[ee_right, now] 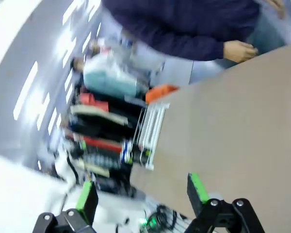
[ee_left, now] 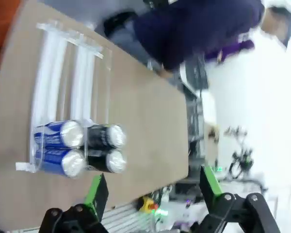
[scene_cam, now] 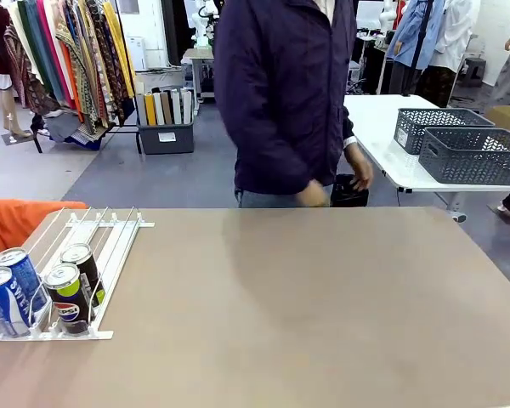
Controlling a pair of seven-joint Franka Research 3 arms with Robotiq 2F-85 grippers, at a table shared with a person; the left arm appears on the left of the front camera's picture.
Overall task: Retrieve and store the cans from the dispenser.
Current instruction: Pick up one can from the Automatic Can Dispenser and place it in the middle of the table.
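My left pincer (ee_left: 153,188) hangs above the near edge with its fingers wide apart and empty. The right pincer (ee_right: 141,194) looks spread and empty too, though that view is smeared. Nothing is stored yet, I judge: all four cans (scene_cam: 68,297) stand at the near lip of the dispenser (scene_cam: 110,242), near-left on the surface (scene_cam: 323,297), close to its left edge. To the right is bare room, and a person (scene_cam: 285,93) stands at the far edge.

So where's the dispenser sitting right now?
In the front view the dispenser lies on the table's left side, near the robot's edge, with four cans standing at its front lip.
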